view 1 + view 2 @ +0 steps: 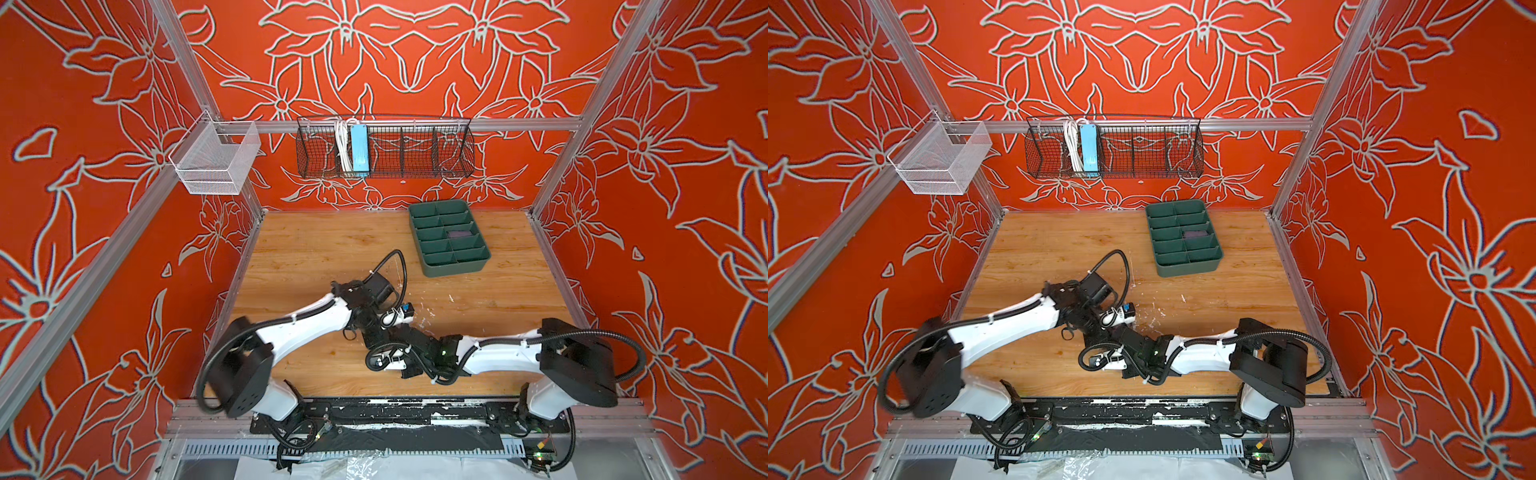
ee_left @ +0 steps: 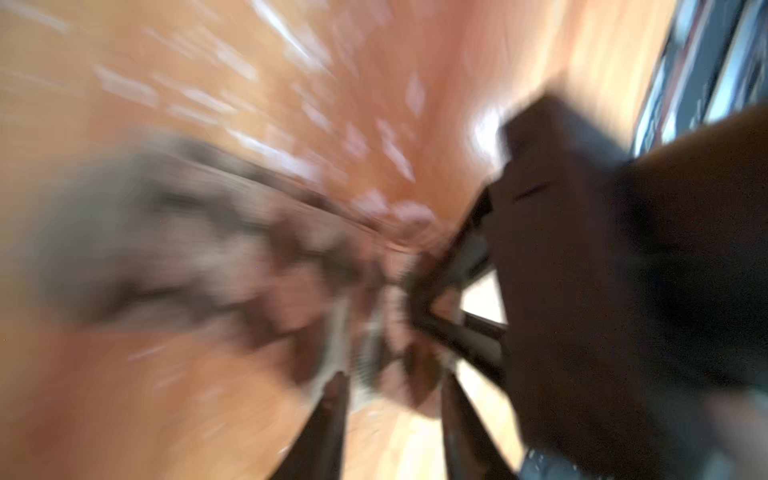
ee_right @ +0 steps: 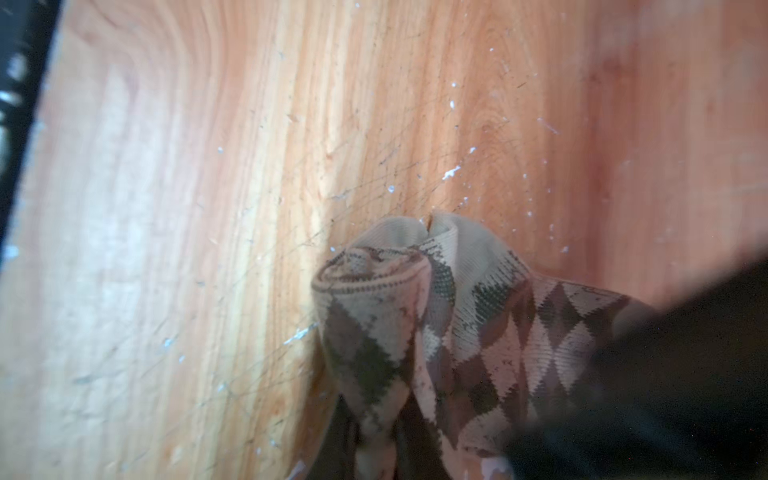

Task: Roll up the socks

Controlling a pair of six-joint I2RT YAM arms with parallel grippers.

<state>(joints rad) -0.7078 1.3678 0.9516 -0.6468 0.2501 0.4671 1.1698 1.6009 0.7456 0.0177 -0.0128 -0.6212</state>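
Note:
The beige sock with olive-brown argyle diamonds lies on the wooden table, one end wound into a loose roll. My right gripper is shut on that rolled end. In the blurred left wrist view the same sock stretches away from my left gripper, which is open with bare wood between its fingers. In both top views the left arm and right arm meet at mid-table and hide the sock. A dark purplish bundle sits in one compartment of the green tray.
The green divided tray stands at the back right of the table. A black wire basket holding a blue power strip hangs on the back wall, and a white mesh basket on the left rail. White specks dot the wood.

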